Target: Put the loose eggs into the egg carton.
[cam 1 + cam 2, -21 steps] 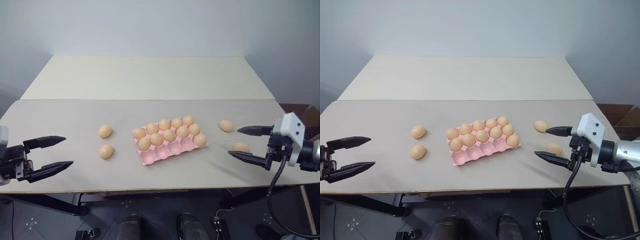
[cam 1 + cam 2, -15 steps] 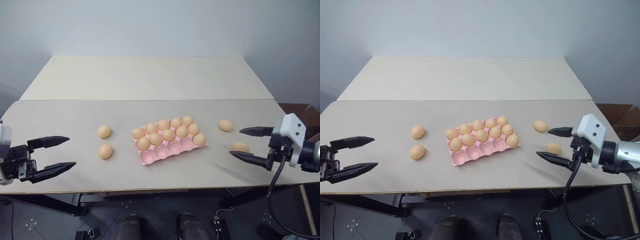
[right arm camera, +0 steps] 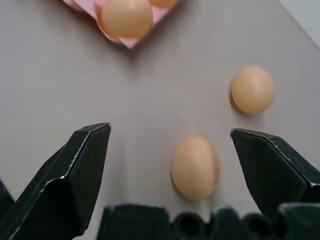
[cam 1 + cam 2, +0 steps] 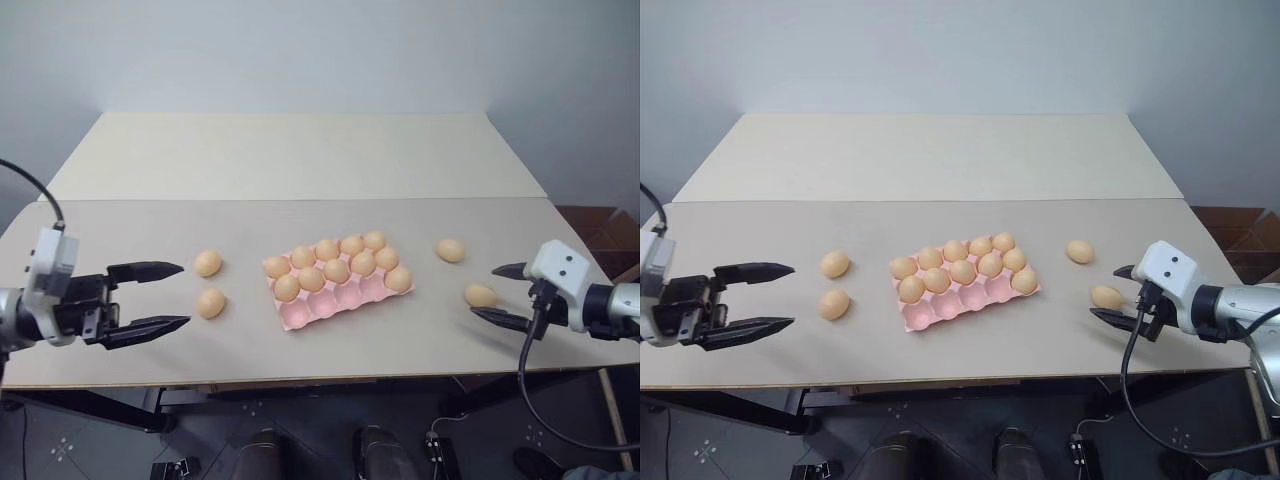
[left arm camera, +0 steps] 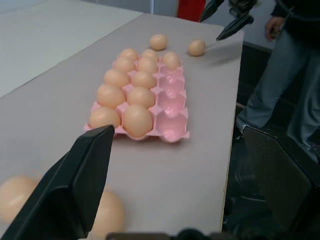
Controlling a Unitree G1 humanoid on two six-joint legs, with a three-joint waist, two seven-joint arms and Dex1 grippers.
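While the flat pink moulded egg carton sits mid-counter near the front edge, eleven cups filled, you have four smooth tan-orange loose eggs out: two by each end. Your right gripper brackets one, fingers apart; your left gripper gapes beside its pair.

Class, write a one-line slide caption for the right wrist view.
Open right gripper straddles a loose egg on the table.
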